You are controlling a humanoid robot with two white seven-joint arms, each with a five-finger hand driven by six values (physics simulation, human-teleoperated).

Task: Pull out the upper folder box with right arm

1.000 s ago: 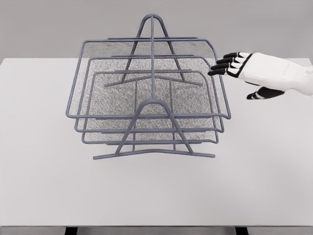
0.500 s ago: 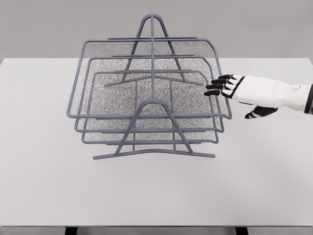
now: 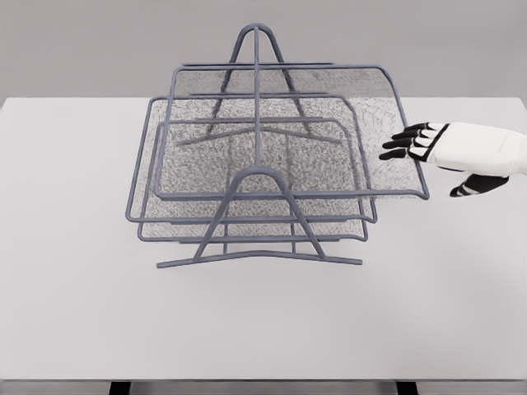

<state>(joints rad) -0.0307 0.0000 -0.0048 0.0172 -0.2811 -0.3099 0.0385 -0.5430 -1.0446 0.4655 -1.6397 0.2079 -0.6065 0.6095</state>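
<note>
Matt grey wire-and-mesh metal folder rack [image 3: 257, 206] on smooth matt table [image 3: 82, 313]

Single head view, looking down and forward from above the near edge, tabletop [image 3: 263, 329] filling most of frame, grey wall behind

My right hand [image 3: 445, 152] is a smooth, glossy white shell over the palm and back, rounded like moulded plastic. My fingers [image 3: 405, 141] are black at the tips, with white segments banded in black behind them. My thumb is likewise white with a black tip.
</note>
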